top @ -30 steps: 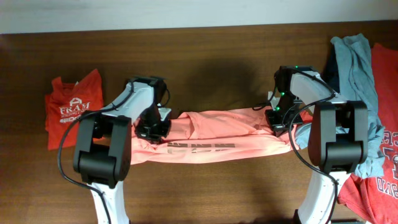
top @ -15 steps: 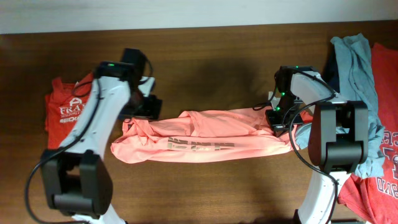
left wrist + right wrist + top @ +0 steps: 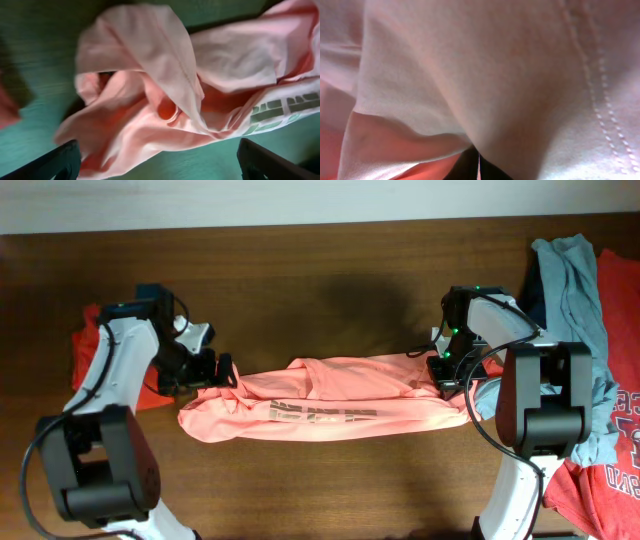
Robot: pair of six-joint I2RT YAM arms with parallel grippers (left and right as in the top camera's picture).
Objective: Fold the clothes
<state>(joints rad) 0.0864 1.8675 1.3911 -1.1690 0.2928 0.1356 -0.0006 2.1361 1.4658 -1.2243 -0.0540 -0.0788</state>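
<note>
The clothes in play are a salmon-pink T-shirt (image 3: 330, 405), lying as a long folded band across the table with grey lettering (image 3: 322, 416) on its front edge. My left gripper (image 3: 216, 368) stands open just off the band's crumpled left end. In the left wrist view that bunched end (image 3: 165, 95) lies ahead, and both dark fingertips (image 3: 60, 162) sit wide apart at the bottom corners, holding nothing. My right gripper (image 3: 444, 370) is shut on the shirt's right end. Pink cloth (image 3: 470, 75) fills the right wrist view, pinched between the closed jaws at the bottom.
A folded red-orange shirt (image 3: 88, 348) with white print lies at the far left, partly under my left arm. A heap of grey-blue (image 3: 572, 285), navy (image 3: 533, 292) and red (image 3: 618, 390) shirts sits at the right edge. The table (image 3: 330, 290) is dark wood.
My left gripper opened, let go of the pink shirt's left end and swung left and back. That end now lies crumpled on the table. The right arm has not moved.
</note>
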